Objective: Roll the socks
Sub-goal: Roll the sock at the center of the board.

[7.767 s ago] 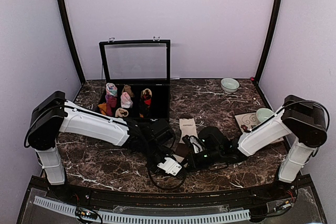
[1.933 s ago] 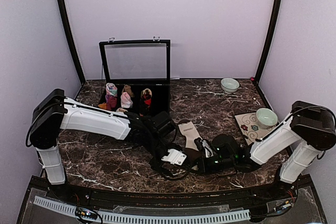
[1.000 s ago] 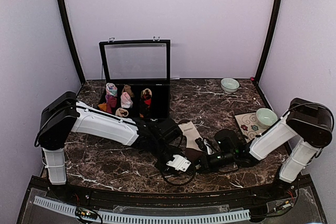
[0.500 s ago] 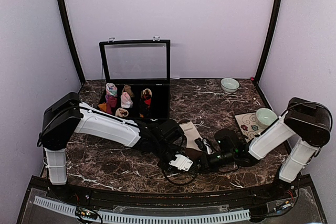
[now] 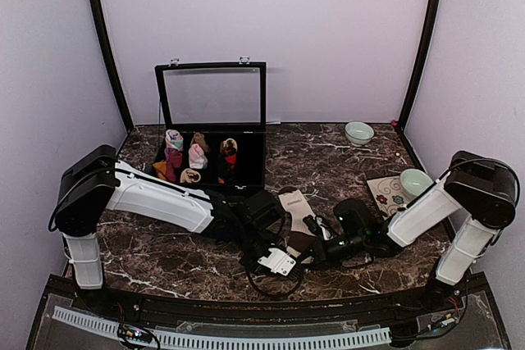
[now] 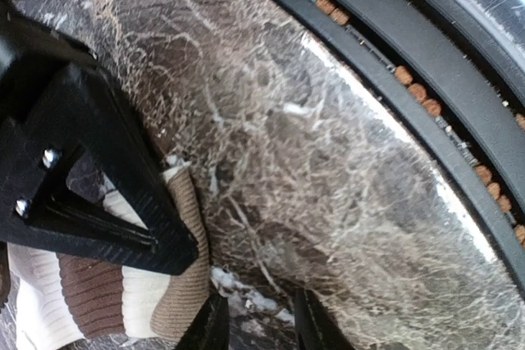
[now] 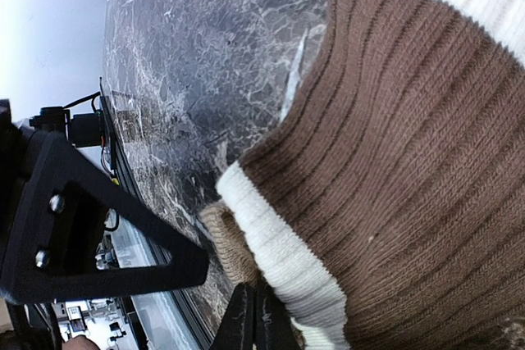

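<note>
Cream ribbed sock with brown bands [image 5: 293, 202] lies flat on the dark marble tabletop [image 5: 156, 243], its near end apparently pinned by the right gripper [image 7: 254, 317], jaws pressed together, while the left gripper [image 6: 258, 332], slightly spread and empty, hovers just beside it, likely to begin the roll.

Sock [image 5: 294, 201] on table [image 5: 164, 243] near front; box [image 5: 248, 153] behind-left of it; bowl [image 5: 358, 132] back right

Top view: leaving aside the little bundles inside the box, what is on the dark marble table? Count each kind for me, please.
2 pale green ceramic bowls
1 black glass-lidded box
1 patterned square mat
1 cream and brown knitted sock
2 white robot arms
Total: 7
</note>
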Controlling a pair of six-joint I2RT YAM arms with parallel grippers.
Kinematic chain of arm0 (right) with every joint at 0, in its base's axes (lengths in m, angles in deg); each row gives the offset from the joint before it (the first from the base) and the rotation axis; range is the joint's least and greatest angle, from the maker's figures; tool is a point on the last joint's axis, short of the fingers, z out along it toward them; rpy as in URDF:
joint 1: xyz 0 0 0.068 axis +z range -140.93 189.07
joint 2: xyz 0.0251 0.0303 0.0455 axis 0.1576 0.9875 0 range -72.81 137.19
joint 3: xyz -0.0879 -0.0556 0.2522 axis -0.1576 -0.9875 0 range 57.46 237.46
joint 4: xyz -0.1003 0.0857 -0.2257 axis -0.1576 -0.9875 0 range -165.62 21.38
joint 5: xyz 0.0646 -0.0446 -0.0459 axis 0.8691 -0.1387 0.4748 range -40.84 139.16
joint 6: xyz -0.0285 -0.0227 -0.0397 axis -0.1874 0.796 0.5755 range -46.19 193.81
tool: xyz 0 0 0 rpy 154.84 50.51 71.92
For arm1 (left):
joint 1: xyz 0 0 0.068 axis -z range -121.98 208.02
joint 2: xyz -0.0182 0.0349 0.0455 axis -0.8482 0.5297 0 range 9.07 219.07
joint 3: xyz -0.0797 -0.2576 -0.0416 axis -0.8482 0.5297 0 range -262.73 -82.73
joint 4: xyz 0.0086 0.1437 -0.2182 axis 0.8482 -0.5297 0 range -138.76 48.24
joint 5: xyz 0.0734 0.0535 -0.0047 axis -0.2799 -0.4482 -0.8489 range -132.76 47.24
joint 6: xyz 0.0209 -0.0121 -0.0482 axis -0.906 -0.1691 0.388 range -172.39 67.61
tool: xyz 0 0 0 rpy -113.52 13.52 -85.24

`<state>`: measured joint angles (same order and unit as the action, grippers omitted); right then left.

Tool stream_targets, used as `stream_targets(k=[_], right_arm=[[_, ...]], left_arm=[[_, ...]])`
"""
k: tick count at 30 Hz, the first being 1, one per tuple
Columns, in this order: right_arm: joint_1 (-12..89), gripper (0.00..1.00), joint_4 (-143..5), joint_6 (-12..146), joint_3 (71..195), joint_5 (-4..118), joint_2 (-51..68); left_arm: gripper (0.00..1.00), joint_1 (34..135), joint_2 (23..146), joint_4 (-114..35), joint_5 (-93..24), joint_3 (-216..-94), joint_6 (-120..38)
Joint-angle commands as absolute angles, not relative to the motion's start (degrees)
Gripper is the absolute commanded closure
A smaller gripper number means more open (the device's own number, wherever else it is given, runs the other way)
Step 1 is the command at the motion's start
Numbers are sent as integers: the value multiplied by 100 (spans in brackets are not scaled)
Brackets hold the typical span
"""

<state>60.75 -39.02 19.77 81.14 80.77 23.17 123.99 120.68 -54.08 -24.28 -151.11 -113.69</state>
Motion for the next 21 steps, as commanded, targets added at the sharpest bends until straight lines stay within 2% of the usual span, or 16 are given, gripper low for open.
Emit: stream_targets(k=[1,10,21], right_arm=[[6022,100,-5776,2125,7787,7558,2655],[6004,100,-5704,2100,7755,7586,2655],[6004,100,-5608,2073,7728,7625,2670]], left_arm=[[72,12488,11621,-5605,-2281,-15086,-11368],[67,12490,11756,-5257,-2462,-15121,-11355],[67,12446,12229,-5020,-2751,-15198,-11470]])
